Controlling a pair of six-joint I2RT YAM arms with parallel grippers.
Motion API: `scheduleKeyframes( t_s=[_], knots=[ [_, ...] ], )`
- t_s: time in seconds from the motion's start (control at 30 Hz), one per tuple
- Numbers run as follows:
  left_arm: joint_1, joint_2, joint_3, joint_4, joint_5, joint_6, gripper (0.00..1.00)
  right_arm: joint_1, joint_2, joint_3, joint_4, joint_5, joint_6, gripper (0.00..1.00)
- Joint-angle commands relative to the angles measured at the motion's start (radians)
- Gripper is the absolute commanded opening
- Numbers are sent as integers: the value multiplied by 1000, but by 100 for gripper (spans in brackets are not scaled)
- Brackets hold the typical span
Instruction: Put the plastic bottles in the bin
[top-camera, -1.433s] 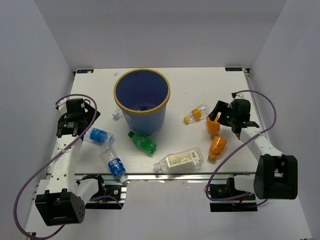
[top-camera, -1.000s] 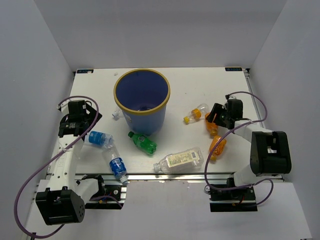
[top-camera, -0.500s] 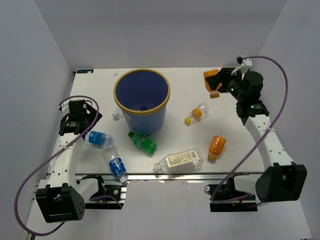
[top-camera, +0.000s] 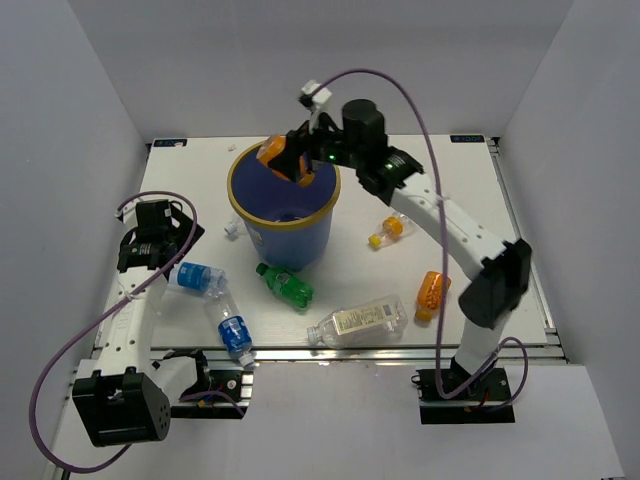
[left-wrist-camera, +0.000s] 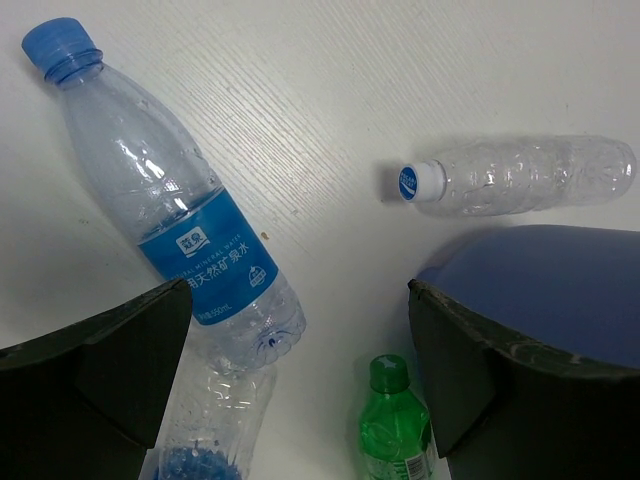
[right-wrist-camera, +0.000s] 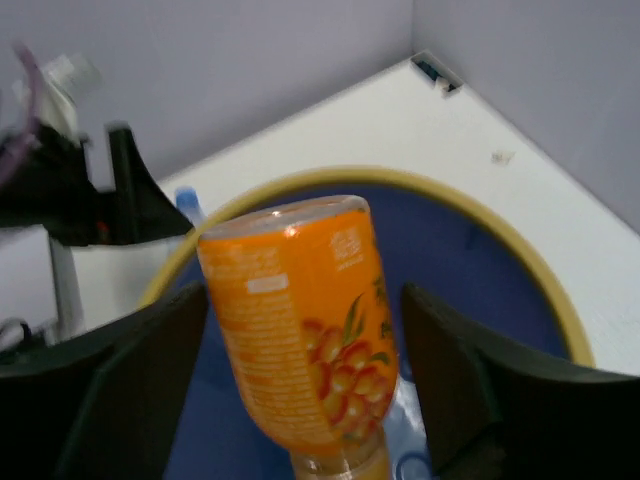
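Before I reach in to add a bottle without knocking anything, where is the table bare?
Bare: the table at its far right corner, beyond the orange-capped bottle, and its far left corner, beside the bin. Crowded: the near edge before the bin, with green bottle, large clear bottle and two blue-labelled bottles. The right gripper holds an orange bottle over it.
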Motion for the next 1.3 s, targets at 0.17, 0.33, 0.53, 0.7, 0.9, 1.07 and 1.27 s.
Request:
scheduleKeyframes(
  t_s=[0.17,0.33,0.53,0.7,0.9,1.07,1.27],
  knots=[
    [6,-26,-19,33,30,10,98,26,73,205,-255,16,-158,89],
    [6,-20,-19,36,39,10,98,-5,-59,80,-244,96,-145,89],
    [8,-6,-16,33,48,13,98,-165,-338,-357,45,171,18,89],
    [8,0,-13,28,48,15,98,-350,-468,-585,-24,357,364,89],
    [8,8,-13,31,48,13,98,-381,-562,-852,-32,666,530,89],
    [8,15,-13,5,33,12,98,-384,-460,-866,-109,775,621,89],
    [8,14,-23,8,20,9,98,-384,-291,-890,-3,792,762,89]
  ],
)
